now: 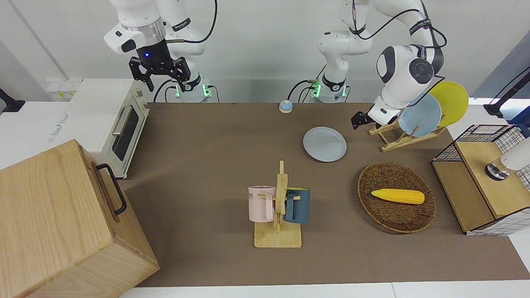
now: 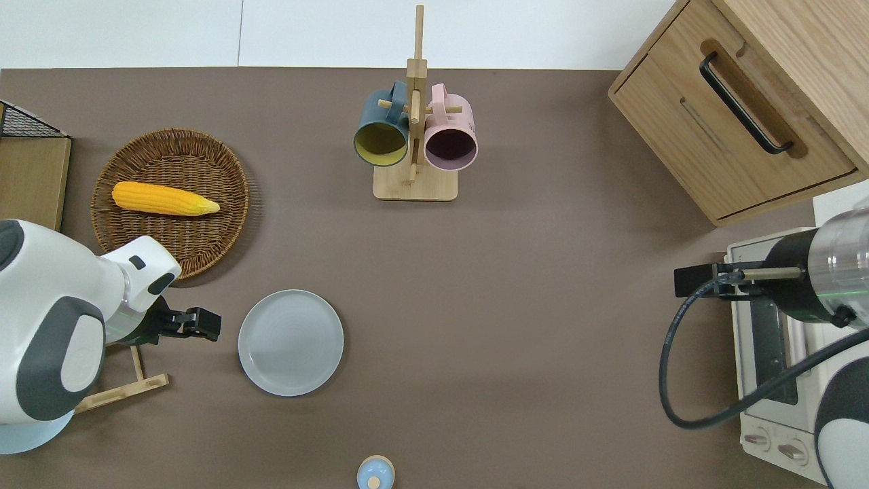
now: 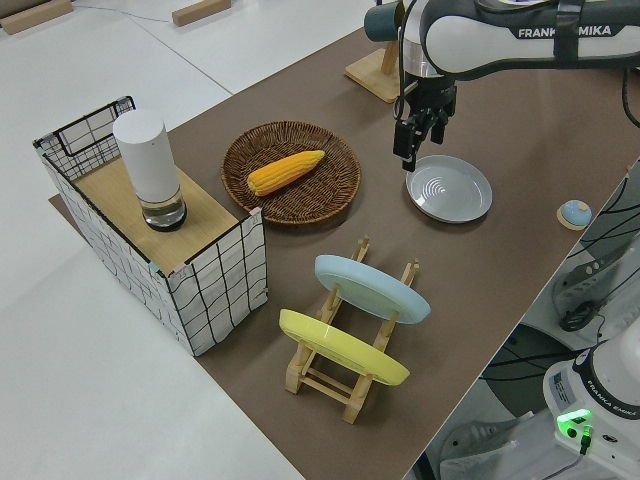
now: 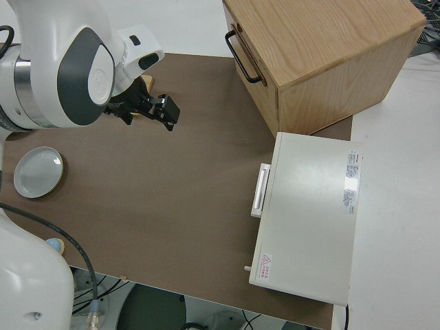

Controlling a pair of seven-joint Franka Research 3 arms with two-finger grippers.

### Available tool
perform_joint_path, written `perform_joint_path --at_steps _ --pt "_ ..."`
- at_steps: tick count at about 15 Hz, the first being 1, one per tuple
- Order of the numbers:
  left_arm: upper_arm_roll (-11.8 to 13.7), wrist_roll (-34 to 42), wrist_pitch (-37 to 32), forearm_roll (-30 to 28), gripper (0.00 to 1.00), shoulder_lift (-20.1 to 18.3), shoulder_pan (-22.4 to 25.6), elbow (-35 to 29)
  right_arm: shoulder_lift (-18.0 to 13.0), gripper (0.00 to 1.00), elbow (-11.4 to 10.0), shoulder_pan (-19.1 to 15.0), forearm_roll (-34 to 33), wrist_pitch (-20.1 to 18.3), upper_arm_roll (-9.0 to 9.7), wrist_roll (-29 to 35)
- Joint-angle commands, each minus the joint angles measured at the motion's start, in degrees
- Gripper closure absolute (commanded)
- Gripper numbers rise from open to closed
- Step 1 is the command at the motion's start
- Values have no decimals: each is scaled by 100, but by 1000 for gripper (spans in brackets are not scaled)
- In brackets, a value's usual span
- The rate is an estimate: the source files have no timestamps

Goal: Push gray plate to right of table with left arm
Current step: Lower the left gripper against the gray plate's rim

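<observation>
The left arm (image 2: pixel 61 326) is seen at the lower left of the overhead view, its gripper (image 2: pixel 204 324) just beside the gray plate (image 2: pixel 290 343), at the plate's edge toward the left arm's end of the table (image 2: pixel 543 305); contact cannot be told. Nothing is held, and how far its fingers are parted cannot be told. The plate lies flat at lower centre-left. Higher up, a wicker basket (image 2: pixel 224 224) with corn (image 2: pixel 165 199) is seen. The right arm is parked.

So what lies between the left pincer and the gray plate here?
Nothing: in the overhead view only a short bare strip of table separates the left pincer from the gray plate. The right arm is parked.
</observation>
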Motion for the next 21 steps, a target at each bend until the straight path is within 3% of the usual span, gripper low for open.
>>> perform_joint_path --at_steps 1,5,6,12,17,21 --pt "-15 139 1006 -327 21 -371 114 -1169 -157 5 -156 -138 123 2 83 58" --pt "-59 122 2219 -704 25 -328 115 -2030 -157 5 -156 -138 123 -7 83 58" --pt "-181 78 2213 -749 32 -336 97 -2032 -157 7 -156 -138 123 1 83 67" --pt "-217 60 2300 -837 55 -266 71 -2059 -157 5 -156 -138 123 2 83 67" --pt "-217 60 2546 -855 174 -117 44 -2076 -157 5 -156 -147 123 2 83 58" --pt "-217 -114 2766 -899 395 24 9 -2085 -157 5 -156 -138 123 1 83 67"
